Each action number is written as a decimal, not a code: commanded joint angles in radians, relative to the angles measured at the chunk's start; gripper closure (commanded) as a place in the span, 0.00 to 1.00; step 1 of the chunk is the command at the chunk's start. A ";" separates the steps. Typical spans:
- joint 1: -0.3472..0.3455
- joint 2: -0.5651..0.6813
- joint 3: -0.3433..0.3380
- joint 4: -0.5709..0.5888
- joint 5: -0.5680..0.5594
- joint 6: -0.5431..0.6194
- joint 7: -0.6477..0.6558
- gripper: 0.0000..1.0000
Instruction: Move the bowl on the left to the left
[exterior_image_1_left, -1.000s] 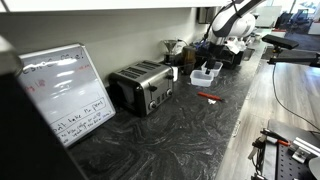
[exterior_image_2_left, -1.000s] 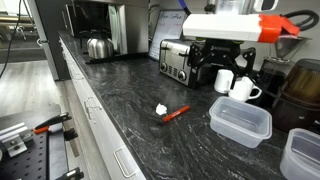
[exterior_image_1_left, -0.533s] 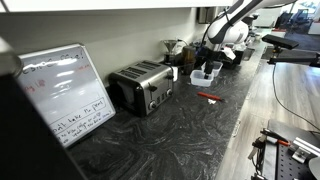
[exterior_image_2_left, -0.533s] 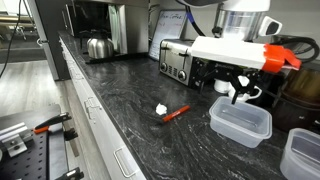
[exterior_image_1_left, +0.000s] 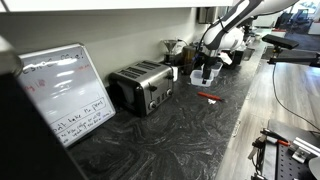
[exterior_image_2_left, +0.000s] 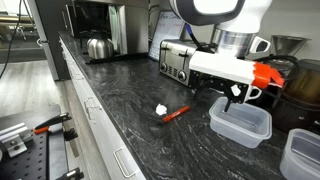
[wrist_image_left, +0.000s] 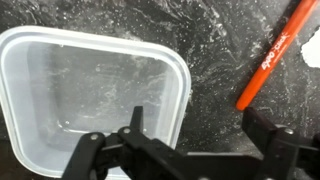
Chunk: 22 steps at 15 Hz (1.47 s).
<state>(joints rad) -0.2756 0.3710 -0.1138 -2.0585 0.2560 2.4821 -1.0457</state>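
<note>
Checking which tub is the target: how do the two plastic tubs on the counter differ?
The shallow tub sits under the end effector; the taller tub sits apart, cropped by the frame. The taller tub's rim looks whiter than the shallow tub's. Both are translucent, squarish plastic.

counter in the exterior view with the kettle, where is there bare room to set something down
Widest bare patch: the counter between the kettle, the toaster, the red marker and the front edge. Crowded past the marker: the bowl sits under the gripper, jaws open, with another tub beside it.
</note>
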 joint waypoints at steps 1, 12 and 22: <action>-0.029 0.042 0.025 0.030 -0.012 0.018 0.008 0.00; -0.055 0.077 0.021 0.038 -0.032 0.067 0.099 0.82; -0.047 -0.028 0.026 -0.076 -0.095 0.192 0.134 0.97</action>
<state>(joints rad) -0.3105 0.4192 -0.1071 -2.0452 0.1900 2.6148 -0.9235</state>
